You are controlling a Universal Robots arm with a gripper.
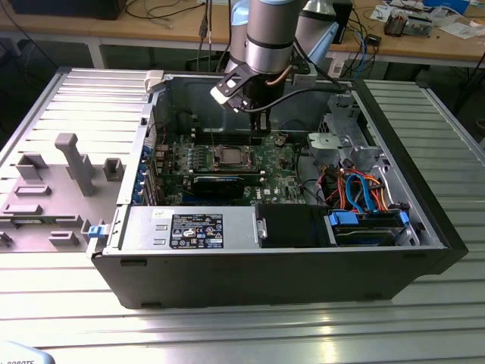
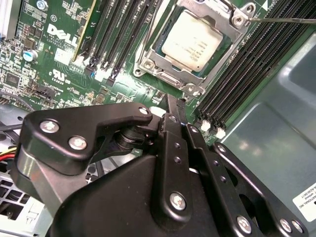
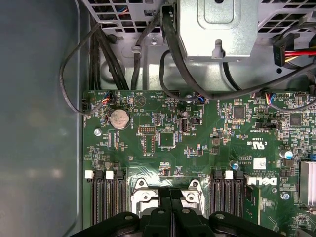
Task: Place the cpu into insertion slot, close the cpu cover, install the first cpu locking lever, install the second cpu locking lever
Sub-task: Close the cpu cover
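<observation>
Claw (image 1: 261, 133) shut: fingertips (image 2: 174, 111) pressed together, nothing between them, same in both wrist views. In the exterior view it hangs low over the green board (image 1: 284, 178), just at 1 o'clock of the cpu (image 1: 227, 157).

Exterior view, left to right:
- grey fixture plate (image 1: 61, 182) outside the case, 9 o'clock of the cpu
- open computer case (image 1: 303, 280) on the ribbed table (image 1: 227, 334)
- power supply (image 1: 197, 230) at 6 o'clock of the cpu
- cpu seated in the insertion slot (image 2: 146, 64), silver top up, flat
- cpu cover (image 2: 170, 79) down around the chip
- thin lever rod (image 2: 281, 20) running off the cover's corner; can't tell if it's latched
- drive cage (image 1: 341, 140) at 3 o'clock, orange and blue cables (image 1: 364, 189) below it
</observation>
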